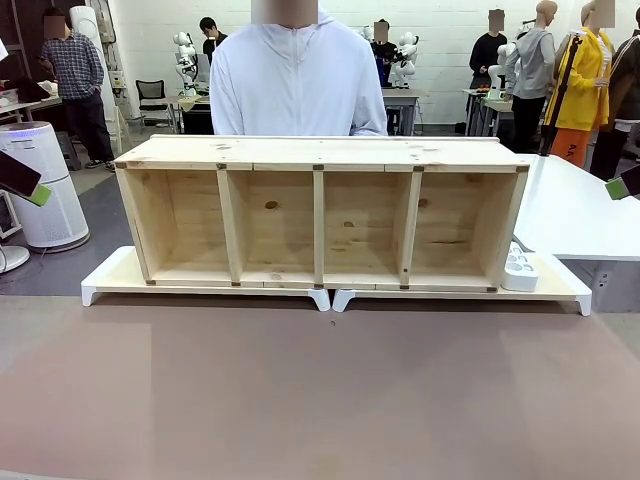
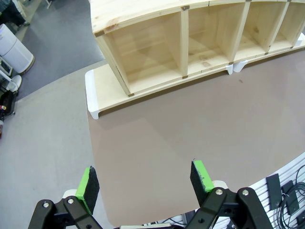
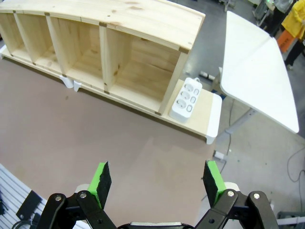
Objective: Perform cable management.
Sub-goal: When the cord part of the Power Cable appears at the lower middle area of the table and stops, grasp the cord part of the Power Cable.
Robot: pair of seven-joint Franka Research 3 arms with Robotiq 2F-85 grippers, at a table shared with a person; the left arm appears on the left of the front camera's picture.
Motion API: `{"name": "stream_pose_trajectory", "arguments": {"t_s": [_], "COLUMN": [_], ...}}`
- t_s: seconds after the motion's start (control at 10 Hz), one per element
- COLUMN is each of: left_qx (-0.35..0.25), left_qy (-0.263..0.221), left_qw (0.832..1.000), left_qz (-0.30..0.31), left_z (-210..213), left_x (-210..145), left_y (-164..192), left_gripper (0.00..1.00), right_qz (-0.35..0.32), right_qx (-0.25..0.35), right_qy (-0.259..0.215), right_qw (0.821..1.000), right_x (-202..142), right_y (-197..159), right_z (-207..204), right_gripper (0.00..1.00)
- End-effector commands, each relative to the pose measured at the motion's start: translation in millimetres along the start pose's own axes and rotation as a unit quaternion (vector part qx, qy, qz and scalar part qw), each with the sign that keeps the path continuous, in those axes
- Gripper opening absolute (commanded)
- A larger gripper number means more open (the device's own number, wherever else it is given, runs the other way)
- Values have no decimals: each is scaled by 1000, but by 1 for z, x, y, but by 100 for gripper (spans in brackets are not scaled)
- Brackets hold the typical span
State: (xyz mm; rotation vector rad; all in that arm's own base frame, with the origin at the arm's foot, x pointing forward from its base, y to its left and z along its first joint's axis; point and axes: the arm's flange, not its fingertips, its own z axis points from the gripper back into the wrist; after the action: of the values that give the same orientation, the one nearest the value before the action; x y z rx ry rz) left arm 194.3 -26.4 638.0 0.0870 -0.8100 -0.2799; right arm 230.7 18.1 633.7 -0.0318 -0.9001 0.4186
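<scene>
Left gripper and right gripper hover, fingers spread wide, over brown table before four-bay pine shelf, likely awaiting the thin black cable, whose whereabouts I cannot tell.

L gripper & R gripper: blk linkages, green pads, silver pivot screws.

Two risers, left and right, stand end to end on the table's far part. The shelf sits across both. Power strip lies on the right riser, just beside the shelf's right end. A person stands behind the shelf. Side table stands to the right. Left gripper hangs over the table's near left, right gripper over its near right.
</scene>
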Motion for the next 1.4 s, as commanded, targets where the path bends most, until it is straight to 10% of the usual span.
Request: {"name": "stream_pose_trajectory", "arguments": {"t_s": [0.0, 1.3], "left_qx": [2, 2], "left_qy": [-5, -5], "left_qw": [1000, 1000], "left_qz": [-1, -1], "left_z": [-1, -1], "left_x": [3, 3], "left_y": [0, 0], "left_gripper": [100, 100], "right_qz": [0, 0], "right_qx": [-1, -1], "right_qy": [-3, -3], "right_qw": [1000, 1000], "right_x": [2, 2], "right_y": [-1, -1], "right_z": [-2, -2], "right_gripper": [100, 100]}}
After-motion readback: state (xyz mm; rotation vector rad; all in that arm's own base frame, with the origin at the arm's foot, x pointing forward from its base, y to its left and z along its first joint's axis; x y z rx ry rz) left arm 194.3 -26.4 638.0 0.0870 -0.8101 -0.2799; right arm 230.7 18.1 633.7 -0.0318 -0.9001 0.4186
